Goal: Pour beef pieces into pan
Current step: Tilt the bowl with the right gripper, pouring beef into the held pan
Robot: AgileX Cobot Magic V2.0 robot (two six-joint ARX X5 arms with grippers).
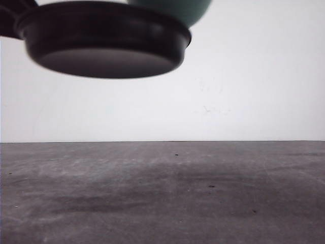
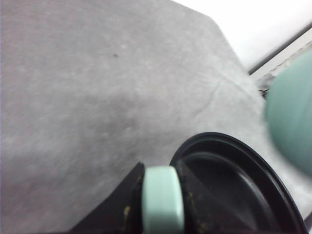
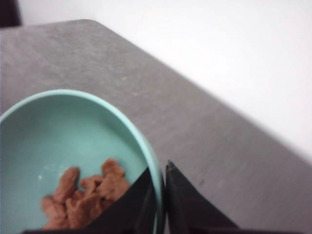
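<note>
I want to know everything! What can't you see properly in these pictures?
- Front view: the black pan's inside, seen from below.
- Front view: the teal bowl, cut by the top edge.
- Left wrist view: the mint-green handle, blurred.
- Right wrist view: the beef pieces, partly behind a black finger.

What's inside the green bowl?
Beef pieces lie heaped in the teal bowl. The right gripper, pinching the rim, covers part of the heap.

Open table (image 1: 162, 193) below — pan (image 1: 106, 43) and bowl (image 1: 177, 9) overhead.
</note>
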